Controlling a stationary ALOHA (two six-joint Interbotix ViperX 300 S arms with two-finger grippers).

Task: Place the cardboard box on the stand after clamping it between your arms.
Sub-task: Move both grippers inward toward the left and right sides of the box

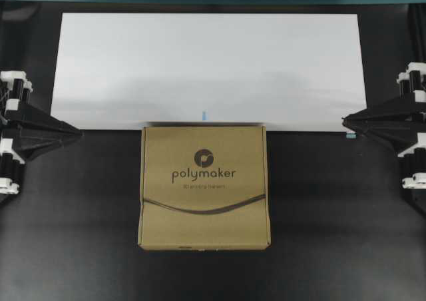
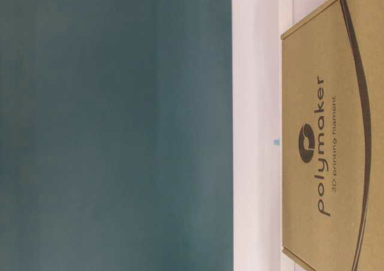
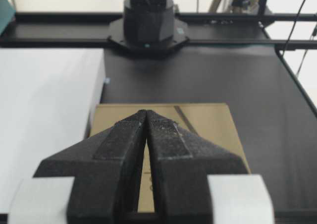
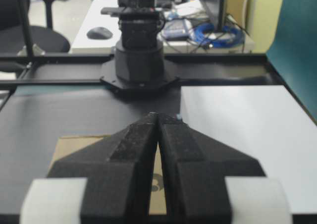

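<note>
The black tabletop (image 1: 319, 214) carries a wide, low white rectangular stand (image 1: 206, 61) along its far side, and in front of it, at the middle, lies a square flat brown cardboard box (image 1: 204, 188) printed with a dark "polymaker" logo and a curved line; its far edge sits at the stand's near edge, and whether the two touch cannot be told. The left black wedge-shaped gripper (image 1: 78, 134) and the right black wedge-shaped gripper (image 1: 345, 120) hang at opposite sides, well apart from the box, each with its two pads pressed together and holding nothing
</note>
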